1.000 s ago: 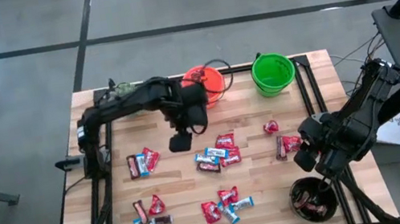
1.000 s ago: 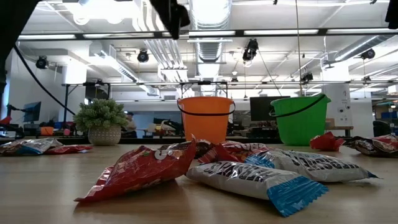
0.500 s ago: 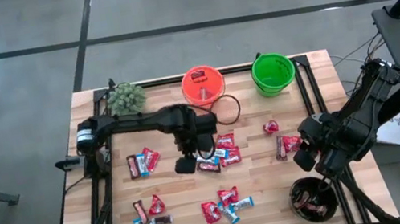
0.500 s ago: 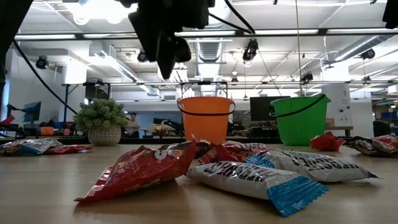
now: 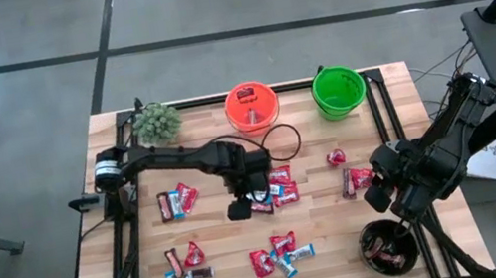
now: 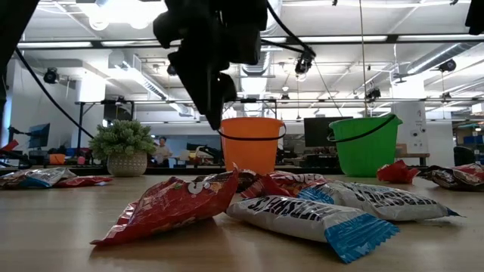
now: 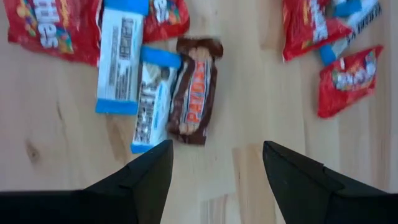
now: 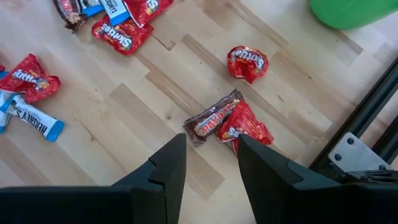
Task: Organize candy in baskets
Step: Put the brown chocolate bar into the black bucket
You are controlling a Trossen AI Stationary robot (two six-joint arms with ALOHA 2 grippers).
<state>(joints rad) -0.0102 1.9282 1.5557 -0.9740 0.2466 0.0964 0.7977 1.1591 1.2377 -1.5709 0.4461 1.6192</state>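
Left claw (image 7: 214,180) hangs spread above a brown bar (image 7: 194,90) in the mid-desk candy cluster (image 5: 272,190). Right claw (image 8: 211,168), parted and empty, waits over a brown bar (image 8: 214,118) near the right edge, beside the black bowl (image 5: 388,246).

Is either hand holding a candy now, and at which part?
Nothing is held. The left hand hangs open above the middle candies; the right hand, also empty, waits near the black bowl.

I count three baskets: an orange pail (image 5: 251,105) and a green pail (image 5: 338,90) along the worktop's far edge, and a black bowl (image 5: 388,246) by the near right corner. One potted plant (image 5: 155,122). Two arms.
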